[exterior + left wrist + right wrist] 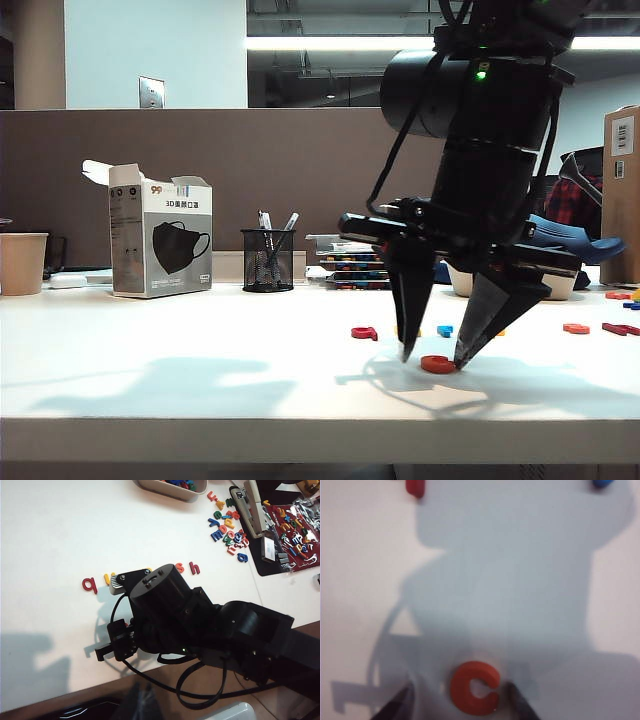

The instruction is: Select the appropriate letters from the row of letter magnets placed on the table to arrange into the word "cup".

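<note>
The orange-red "c" (pixel 437 364) lies flat on the white table (pixel 200 380), forward of the row of letter magnets. My right gripper (pixel 432 355) points down over it, open, one fingertip on each side. In the right wrist view the "c" (pixel 475 687) sits between the dark fingertips (pixel 397 702) with a gap on the left only. Behind it are the dark red letter (pixel 364 332) and the blue letter (pixel 445 330). The left wrist view shows the dark red "q" (pixel 90 584) and a yellow "u" (pixel 107 578); the right arm hides the row's middle. My left gripper (pixel 145 702) is a dark blur beyond the table edge, fingers together.
A mask box (pixel 160 240), a mesh pen holder (pixel 267 260) and a paper cup (pixel 22 262) stand along the back. A heap of spare letters (pixel 227 530), a stapler (pixel 250 507) and a tray (pixel 172 487) lie beyond the row. More letters (pixel 575 328) lie at the right.
</note>
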Action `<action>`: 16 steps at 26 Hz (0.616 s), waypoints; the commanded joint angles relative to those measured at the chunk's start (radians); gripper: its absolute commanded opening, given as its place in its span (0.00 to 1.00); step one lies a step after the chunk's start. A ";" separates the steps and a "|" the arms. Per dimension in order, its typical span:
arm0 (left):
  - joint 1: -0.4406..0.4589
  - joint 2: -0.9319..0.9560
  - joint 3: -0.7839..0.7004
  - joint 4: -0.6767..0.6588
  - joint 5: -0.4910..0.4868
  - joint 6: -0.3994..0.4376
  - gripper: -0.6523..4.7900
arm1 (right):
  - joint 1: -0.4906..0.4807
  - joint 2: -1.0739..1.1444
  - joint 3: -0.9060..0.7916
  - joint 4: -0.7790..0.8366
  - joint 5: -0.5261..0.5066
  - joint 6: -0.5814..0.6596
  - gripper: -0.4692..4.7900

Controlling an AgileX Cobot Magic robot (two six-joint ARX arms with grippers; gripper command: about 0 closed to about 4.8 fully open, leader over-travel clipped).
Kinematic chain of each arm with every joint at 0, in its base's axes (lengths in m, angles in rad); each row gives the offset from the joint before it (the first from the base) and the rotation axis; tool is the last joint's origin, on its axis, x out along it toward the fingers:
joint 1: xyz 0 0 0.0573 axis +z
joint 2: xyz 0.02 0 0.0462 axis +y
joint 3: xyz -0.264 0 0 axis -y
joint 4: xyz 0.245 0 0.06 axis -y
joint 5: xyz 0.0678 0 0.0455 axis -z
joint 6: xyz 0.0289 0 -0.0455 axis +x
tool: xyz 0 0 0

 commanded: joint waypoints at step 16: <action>-0.001 -0.003 0.003 0.006 -0.003 -0.003 0.11 | -0.003 -0.051 0.175 -0.140 0.007 -0.051 0.71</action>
